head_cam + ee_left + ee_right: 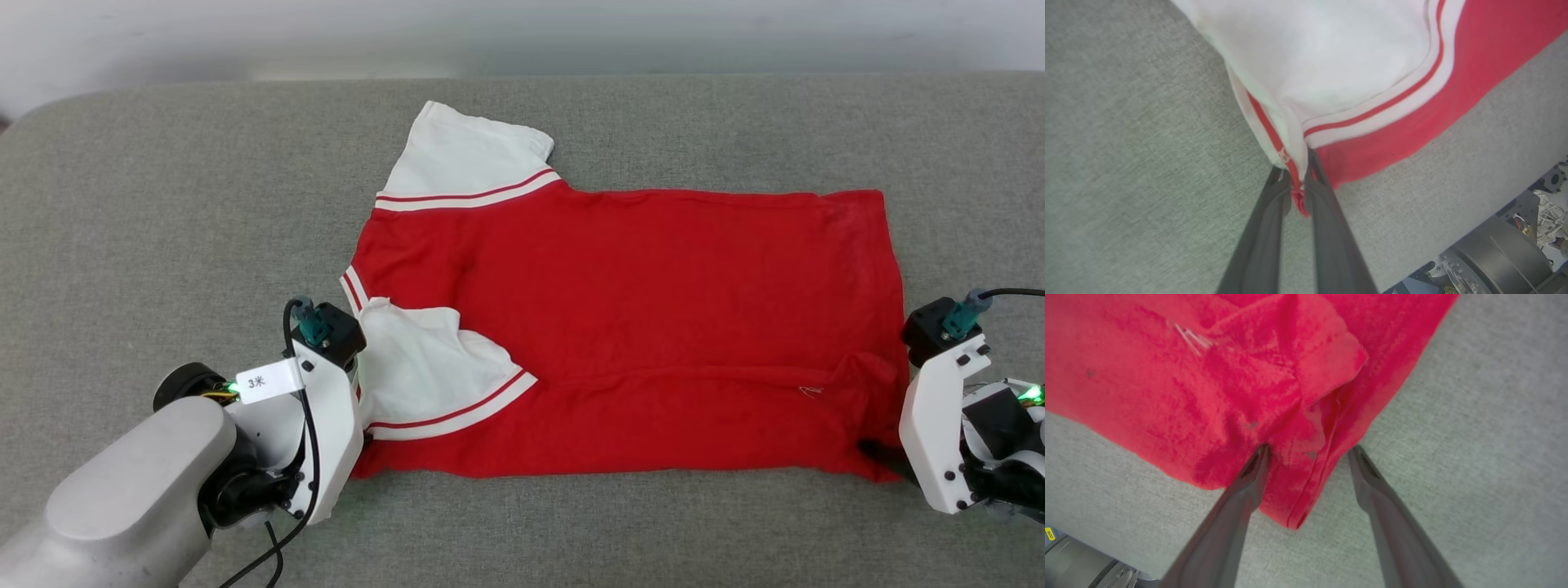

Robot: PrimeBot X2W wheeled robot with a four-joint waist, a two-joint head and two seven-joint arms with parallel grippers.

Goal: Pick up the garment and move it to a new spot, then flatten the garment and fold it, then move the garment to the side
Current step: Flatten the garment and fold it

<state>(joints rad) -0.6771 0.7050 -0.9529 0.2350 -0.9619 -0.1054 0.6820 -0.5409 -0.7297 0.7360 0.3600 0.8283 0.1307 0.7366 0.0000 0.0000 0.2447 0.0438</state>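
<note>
Surface: a grey woven pad (163, 180) spreads across my whole working area. The garment lies on it near the middle, a little toward my near edge.
Garment: my garment (653, 278), a red T-shirt, lies spread out sideways, with its shoulders toward my left and its hem toward my right. A long crease runs along its near part, following the near edge.
Left forearm: my pale grey left forearm (122, 498) enters at the lower left of the head view. It ends in a white wrist housing that carries a small white label (265, 380).
Far sleeve: the white far sleeve (465, 155) lies flat and points away from me. Stripe trim (469, 196) in red and white marks where it meets the red body.
Near sleeve: the white near sleeve (416, 367) is folded in over the red body, just beside my left wrist.
Right gripper: on my right gripper (1310, 451) the 2 dark fingers stand wide apart and hold nothing. The garment's near right hem corner lies between them. 1 fingertip touches the red cloth, and the other sits just beside its edge, over the pad.
Left gripper: on my left gripper (1295, 163) the 2 fingers are pressed almost together, pinching the garment's edge by the near sleeve. A red-striped band runs down into the pinch, and a small red tip pokes out below it.
Thread: a short pale thread (1192, 337) lies on the red cloth near the hem corner.
</note>
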